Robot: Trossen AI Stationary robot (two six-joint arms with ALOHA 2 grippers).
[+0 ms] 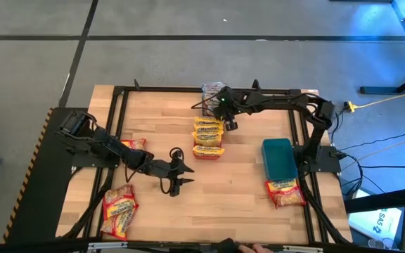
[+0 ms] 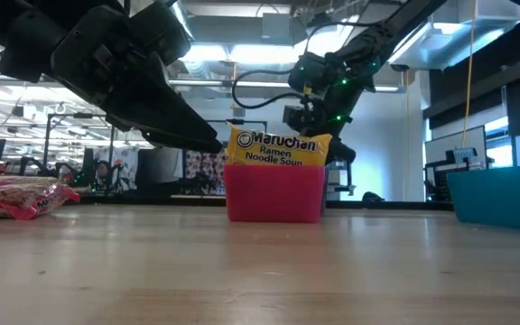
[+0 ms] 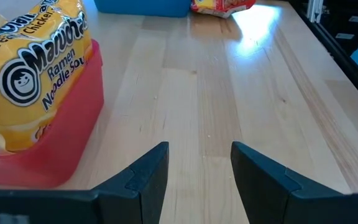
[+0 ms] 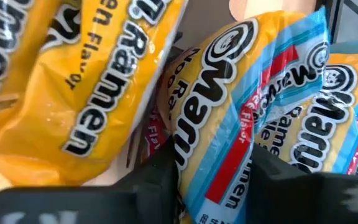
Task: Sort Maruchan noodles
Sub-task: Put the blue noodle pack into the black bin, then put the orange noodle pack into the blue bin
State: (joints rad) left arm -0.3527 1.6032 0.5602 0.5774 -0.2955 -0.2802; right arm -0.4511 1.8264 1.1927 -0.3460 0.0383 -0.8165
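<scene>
Several Maruchan noodles (image 4: 241, 106) lie packed directly under my right gripper (image 4: 213, 174), its fingers straddling one blue-striped packet's edge, grip uncertain. My left gripper (image 3: 199, 168) hangs released beside the red bin (image 3: 55, 143) holding packets.

The pale butcher-block wooden tabletop (image 1: 238, 176) looks smooth, with a soft sheen under the lights. The yellow crinkly plastic Maruchan noodle packets (image 4: 241, 118) are glossy and wrinkled. The red plastic bin (image 3: 55, 143) at the tabletop's centre has a smooth, semi-matt wall; the teal plastic bin (image 1: 280, 158) at 3 o'clock looks alike. The left pincer (image 3: 197, 177) has matt dark plastic fingers (image 3: 263, 177).
</scene>
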